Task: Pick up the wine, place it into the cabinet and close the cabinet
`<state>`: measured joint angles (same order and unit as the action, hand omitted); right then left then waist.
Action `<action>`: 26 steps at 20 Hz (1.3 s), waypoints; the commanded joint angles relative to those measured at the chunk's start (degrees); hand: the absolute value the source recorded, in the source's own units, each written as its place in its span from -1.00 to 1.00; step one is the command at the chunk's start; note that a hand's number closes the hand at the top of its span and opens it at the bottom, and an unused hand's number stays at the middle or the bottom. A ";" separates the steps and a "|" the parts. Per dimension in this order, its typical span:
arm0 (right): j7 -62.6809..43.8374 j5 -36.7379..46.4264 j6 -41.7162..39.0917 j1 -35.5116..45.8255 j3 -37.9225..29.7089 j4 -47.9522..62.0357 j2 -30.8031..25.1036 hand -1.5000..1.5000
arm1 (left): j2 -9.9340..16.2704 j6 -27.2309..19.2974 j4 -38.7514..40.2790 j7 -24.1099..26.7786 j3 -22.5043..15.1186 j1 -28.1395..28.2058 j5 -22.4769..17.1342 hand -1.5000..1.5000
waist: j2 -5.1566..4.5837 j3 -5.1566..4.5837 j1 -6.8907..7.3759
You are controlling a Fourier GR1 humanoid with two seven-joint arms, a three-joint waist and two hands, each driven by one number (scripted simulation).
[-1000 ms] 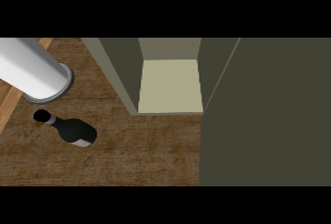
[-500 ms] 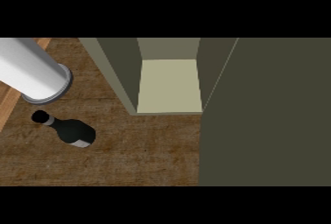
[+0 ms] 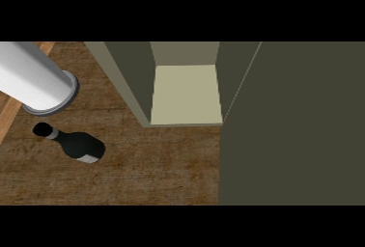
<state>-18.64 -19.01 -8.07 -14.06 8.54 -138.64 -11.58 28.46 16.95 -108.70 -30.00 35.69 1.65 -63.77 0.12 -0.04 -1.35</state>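
Dark glass wine bottle (image 3: 73, 143) sits lower left on the brown wooden counter (image 3: 157, 164), same spot as before. No hand visible (just a white cylinder (image 3: 32, 77) upper left). Olive cabinet (image 3: 187, 91) open.

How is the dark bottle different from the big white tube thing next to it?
The wine bottle is black with a pale band near its base; the white cylinder is pale all over with a grey rim. The bottle looks much smaller than the cylinder. The bottle narrows to a thin neck; the cylinder stays wide along its length. Both are round and sit left of the open cabinet.
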 commanded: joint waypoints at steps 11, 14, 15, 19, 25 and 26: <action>-1.26 -9.11 -2.49 -5.72 -3.24 -10.72 -0.34 -1.00 | -6.77 11.78 18.56 12.55 -8.50 -4.09 19.38 -1.00 | -0.03 0.01 0.00; -2.02 -5.60 -1.25 -3.92 -0.70 -9.72 1.19 -1.00 | -7.80 7.90 22.52 18.10 -8.72 -8.40 27.53 -1.00 | -0.09 0.00 0.02; -0.37 -7.83 -2.93 -3.55 -3.75 -6.62 0.28 -1.00 | -8.69 9.12 25.87 22.39 -8.98 -9.36 31.04 -1.00 | -0.20 0.01 -0.06; 0.37 -9.99 -4.67 -5.05 -6.04 -6.85 -0.25 -1.00 | -6.97 11.11 34.68 28.46 -7.67 -10.20 34.89 -1.00 | -0.18 0.00 -0.01; -0.12 -9.69 -4.95 -5.54 -5.76 -7.99 0.22 -1.00 | -7.10 12.79 46.25 35.46 -9.76 -13.63 40.57 -1.00 | -0.19 -0.02 0.03; 1.89 -9.14 -6.32 -6.84 -5.11 -6.74 0.74 -1.00 | -7.59 14.75 48.34 39.84 -10.23 -11.85 42.94 -1.00 | -0.21 -0.03 -0.06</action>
<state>-14.41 -20.95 -14.24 -17.36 4.66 -137.22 -10.87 20.70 29.29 -67.57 3.70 26.41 -9.34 -24.91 -0.06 -0.07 -1.46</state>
